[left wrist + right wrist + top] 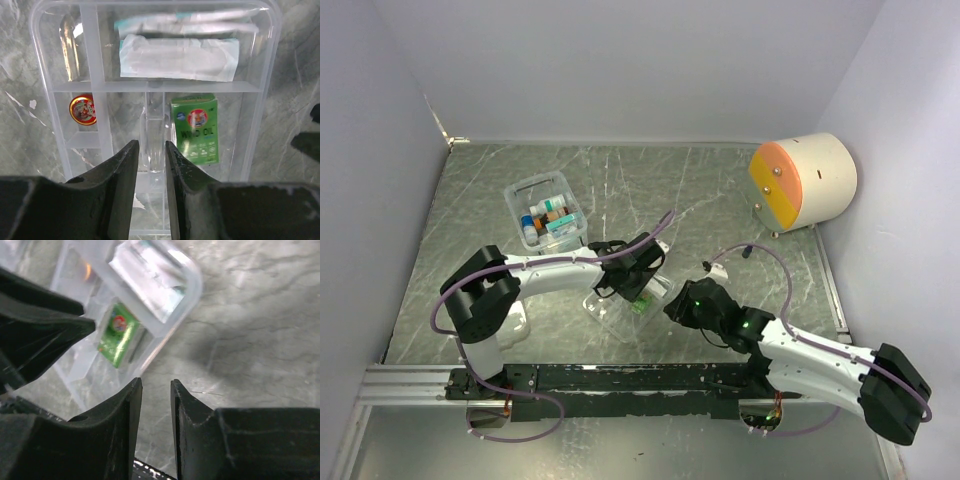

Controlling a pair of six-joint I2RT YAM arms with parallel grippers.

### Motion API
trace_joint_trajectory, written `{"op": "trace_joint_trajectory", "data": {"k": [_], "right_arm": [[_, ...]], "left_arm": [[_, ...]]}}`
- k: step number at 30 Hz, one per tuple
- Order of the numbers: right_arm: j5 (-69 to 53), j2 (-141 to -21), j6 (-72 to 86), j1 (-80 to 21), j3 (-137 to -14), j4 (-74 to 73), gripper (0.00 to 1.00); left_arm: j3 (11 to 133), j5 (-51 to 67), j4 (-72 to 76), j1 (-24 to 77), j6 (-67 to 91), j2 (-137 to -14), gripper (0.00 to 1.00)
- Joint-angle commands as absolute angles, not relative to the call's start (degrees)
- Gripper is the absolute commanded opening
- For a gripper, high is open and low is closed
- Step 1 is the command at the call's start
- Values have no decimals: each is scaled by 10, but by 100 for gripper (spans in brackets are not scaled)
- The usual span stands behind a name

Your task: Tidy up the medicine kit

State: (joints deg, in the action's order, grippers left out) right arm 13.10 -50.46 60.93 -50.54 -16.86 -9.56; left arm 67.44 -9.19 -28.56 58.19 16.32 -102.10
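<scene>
The clear divided tray insert point(260, 125) lies on the table point(720, 200) between the arms, well apart from the kit's clear box point(533, 183). The left gripper point(151, 144) straddles its central rib, though whether it is pinching is unclear. The right gripper point(155, 382) hangs beside its corner, slightly parted and empty.

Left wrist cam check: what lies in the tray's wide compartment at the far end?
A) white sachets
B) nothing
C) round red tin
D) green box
A: white sachets fill the far wide compartment of the tray insert; the green box and red tin lie in nearer compartments.
</scene>
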Motion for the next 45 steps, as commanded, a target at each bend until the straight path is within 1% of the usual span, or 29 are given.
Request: {"op": "trace_joint_trajectory", "data": {"k": [1,3,6,11,13,17,20,21,25,34,38,42,45], "right_arm": [[68,-473,560,-503,-135,24,31],[58,-467,562,-503,-119,50,35],[62,-481,563,-503,-124,44,39],[66,-519,565,-503,-138,37,39],[66,-526,568,-503,-138,39,39],[70,-525,570,-503,-136,37,38],[74,-522,573,-503,-134,33,38],[76,-522,574,-503,-134,31,38],[79,-522,575,-503,-134,26,38],[82,-526,577,-503,-132,24,37],[89,-523,581,-503,-132,17,37],[98,-513,584,-503,-130,8,36],[100,-510,585,-503,-130,6,36]], "left_arm": [[679,-87,-275,579,178,-1015,38],[679,-83,-274,579,179,-1018,38],[683,-82,-276,578,178,-1018,39],[681,-81,-276,578,179,-1015,49],[680,-84,-275,578,180,-1020,50],[679,-96,-275,578,181,-1030,50],[679,-102,-276,579,179,-1037,42],[679,-101,-275,578,177,-1040,41],[676,-90,-270,579,177,-1050,45],[677,-79,-264,578,178,-1057,50],[678,-78,-263,578,179,-1063,49],[674,-76,-261,579,178,-1058,52],[672,-78,-259,578,178,-1055,53]]}}
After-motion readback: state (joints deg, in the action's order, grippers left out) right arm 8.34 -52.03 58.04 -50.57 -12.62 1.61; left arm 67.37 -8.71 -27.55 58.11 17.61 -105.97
